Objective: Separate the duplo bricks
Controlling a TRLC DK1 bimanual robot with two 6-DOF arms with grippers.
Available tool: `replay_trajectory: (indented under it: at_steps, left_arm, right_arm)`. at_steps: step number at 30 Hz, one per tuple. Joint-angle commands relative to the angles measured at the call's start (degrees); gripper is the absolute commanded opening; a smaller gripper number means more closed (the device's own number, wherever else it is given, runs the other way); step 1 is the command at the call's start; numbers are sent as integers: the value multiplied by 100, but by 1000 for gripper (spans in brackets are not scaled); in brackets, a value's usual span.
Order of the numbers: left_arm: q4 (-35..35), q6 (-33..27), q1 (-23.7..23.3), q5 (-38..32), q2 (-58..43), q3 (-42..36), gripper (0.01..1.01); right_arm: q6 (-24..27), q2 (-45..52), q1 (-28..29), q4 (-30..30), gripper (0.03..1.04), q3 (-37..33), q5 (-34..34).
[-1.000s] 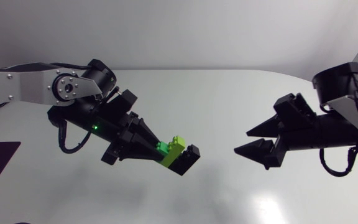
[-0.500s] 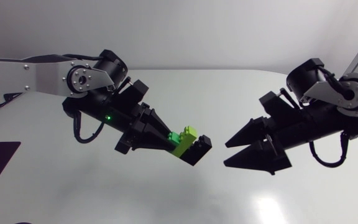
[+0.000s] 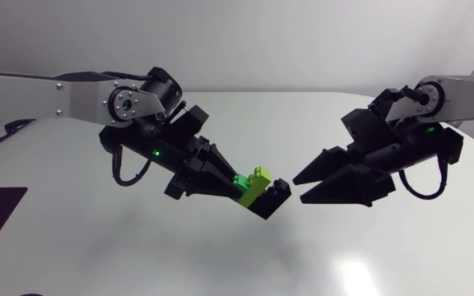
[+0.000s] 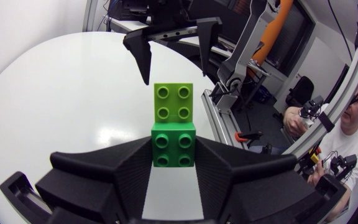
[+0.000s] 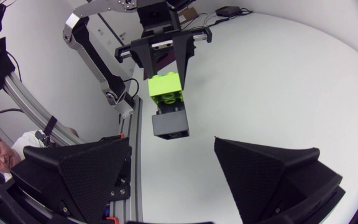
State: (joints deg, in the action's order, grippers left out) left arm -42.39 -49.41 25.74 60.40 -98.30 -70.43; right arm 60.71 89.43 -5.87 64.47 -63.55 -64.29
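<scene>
Nothing is separated yet, as far as I can judge. The stack [image 3: 257, 187] of duplo bricks is in one piece, held up off the bench [image 3: 138, 255] near its middle by my left arm [image 3: 72, 103]. The left jaws are clenched on the dark green brick [image 4: 173, 144], one finger on each side of it, as the left wrist view shows plainly. The lime brick [image 4: 173, 101] sits pressed onto it and juts out ahead of the fingers. From the head view and the right wrist view, a black brick [image 3: 271, 197] is also joined to the lime one, at the far end of the stack and free of any grip. My right arm [image 3: 459, 90] reaches in from the other side. The right jaws are spread wide and empty, and their tips are just beside the black end of the stack, facing it but apart from it. So I read the task as at the set-up for the first pull: one side is gripped and the other is lined up. What is left is to close the right jaws on the free end, pull it off, and then part the remaining joint.
</scene>
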Motion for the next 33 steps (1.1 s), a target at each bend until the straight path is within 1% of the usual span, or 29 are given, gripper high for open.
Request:
replay_trajectory:
  at_steps: [1,6,10,14,18,20,23,25,28,33]
  left_arm:
    - [3,107,19,191,-163,-252,298]
    - [-24,212,142,270,-189,-410,298]
    - [-24,335,248,323,-198,-506,298]
    - [-24,379,379,341,-198,-498,298]
    - [-24,397,415,393,-207,-524,298]
    - [-24,414,432,411,-207,-533,298]
    - [-24,423,441,411,-207,-559,298]
    - [-24,423,450,420,-207,-568,298]
    - [-24,441,467,437,-216,-559,298]
    - [-32,450,476,437,-216,-533,298]
  right_arm:
    - [152,66,-151,31,998,-105,-57]
    - [-217,66,-336,-365,997,-52,-4]
    - [-349,48,-441,-488,995,-35,22]
    - [-578,4,-556,-734,992,62,57]
    - [-806,-83,-723,-1006,930,229,136]
    - [-920,-154,-819,-1147,928,326,215]
    - [-1131,-268,-951,-1411,900,484,347]
    - [-1175,-329,-1039,-1481,897,554,409]
    - [-1219,-417,-1118,-1578,800,642,461]
    - [-1316,-549,-1127,-1780,584,747,461]
